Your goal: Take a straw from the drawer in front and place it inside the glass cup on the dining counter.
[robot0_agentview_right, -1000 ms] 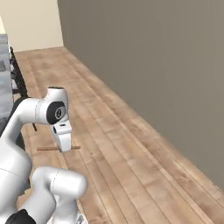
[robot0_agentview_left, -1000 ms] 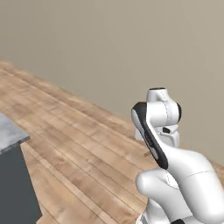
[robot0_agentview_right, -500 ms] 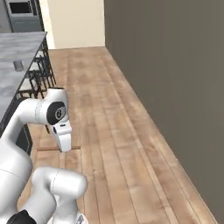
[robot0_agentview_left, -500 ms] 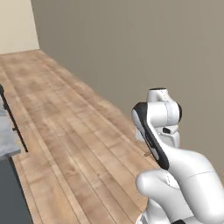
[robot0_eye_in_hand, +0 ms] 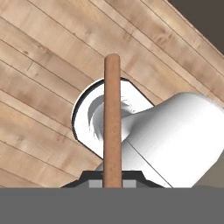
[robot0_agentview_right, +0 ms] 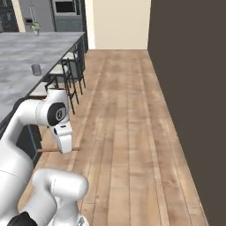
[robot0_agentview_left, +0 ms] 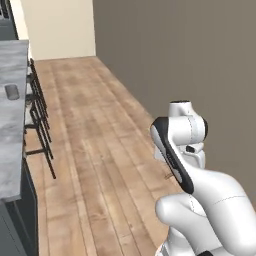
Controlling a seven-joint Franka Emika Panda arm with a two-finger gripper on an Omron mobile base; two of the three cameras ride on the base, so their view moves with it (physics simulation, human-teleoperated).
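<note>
Left base view: looking down a long run of wooden floor (robot0_agentview_left: 100, 150) beside a dark wall (robot0_agentview_left: 175, 50), with the dining counter (robot0_agentview_left: 10, 145) lying along the left edge as the marble surface, black stools (robot0_agentview_left: 37, 107) tucked against it, and the glass cup (robot0_agentview_left: 11, 92) standing on that surface well apart from the arm. Right base view: catching the same surface (robot0_agentview_right: 26, 57) on the left now, the cup (robot0_agentview_right: 36, 69) small and upright near its edge, stools (robot0_agentview_right: 70, 70) lined up below, and the gripper (robot0_agentview_right: 66, 148) hanging low over the floor with the straw (robot0_agentview_right: 46, 150) lying crosswise in it, sticking out on both sides. Hand view: seeing the straw (robot0_eye_in_hand: 112, 122) running straight up the middle, pinched at the bottom between the closed fingertips, floorboards behind. Judging progress: picking the straw from the drawer looking done, gripper clamping it firmly; carrying across to the surface under way, with the cup far off. Remaining: closing in on the cup, tipping the straw upright over its mouth, then letting go inside.
</note>
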